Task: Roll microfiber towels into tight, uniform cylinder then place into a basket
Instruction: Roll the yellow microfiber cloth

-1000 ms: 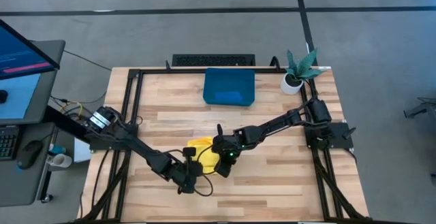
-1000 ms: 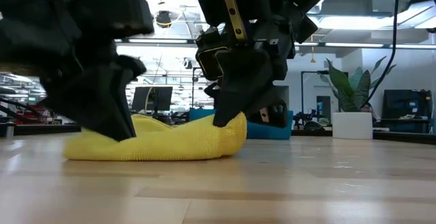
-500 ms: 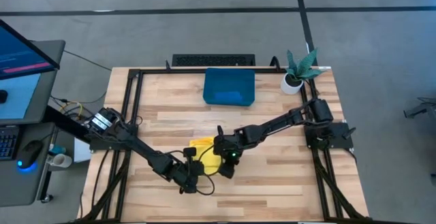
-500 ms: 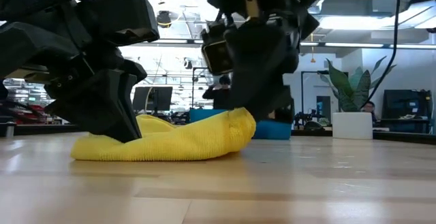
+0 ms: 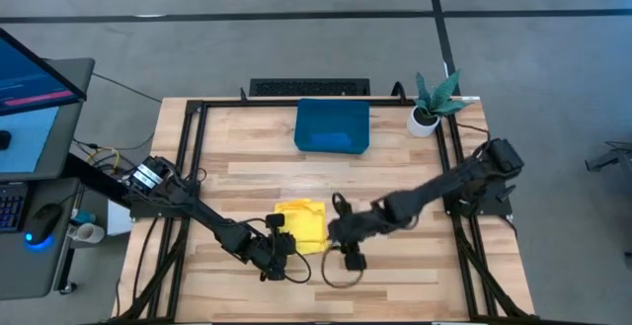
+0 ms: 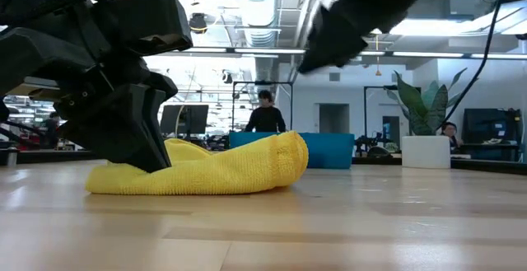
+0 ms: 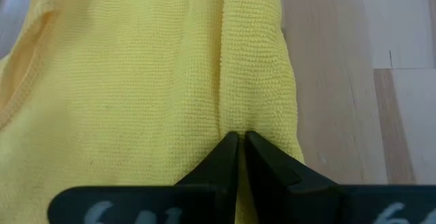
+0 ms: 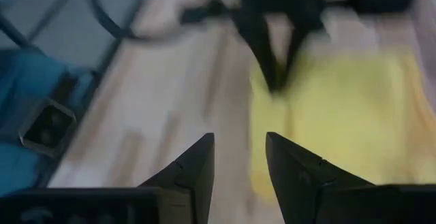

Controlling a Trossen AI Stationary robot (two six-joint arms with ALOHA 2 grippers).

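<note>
The yellow microfiber towel (image 5: 301, 222) lies loosely folded on the wooden table; its thick right end (image 6: 284, 157) is humped up. My left gripper (image 5: 280, 249) is shut at the towel's near left part (image 7: 238, 141) and stands on it (image 6: 140, 143). My right gripper (image 8: 240, 146) is open, lifted clear of the towel (image 6: 350, 16), just right of it (image 5: 338, 232). The teal basket (image 5: 333, 125) stands at the table's far side, behind the towel (image 6: 333, 149). My left gripper pinches a fold of the yellow towel (image 7: 235, 118) where a crease runs between the fingertips. The fingers slant down from the table's near left. How many layers they hold I cannot tell. The towel lies on the table, slack.
A white pot with a green plant (image 5: 425, 118) stands at the far right corner. Black frame rails (image 5: 188, 167) run along the table's edges. A cable loop (image 5: 336, 274) hangs from my right gripper. People (image 6: 265, 114) are in the room beyond.
My right gripper has opened and let go of the towel's right end, then risen and shifted slightly to the right. The towel's right end has been pushed up into a hump and stays so; its left end has stayed under my left gripper.
</note>
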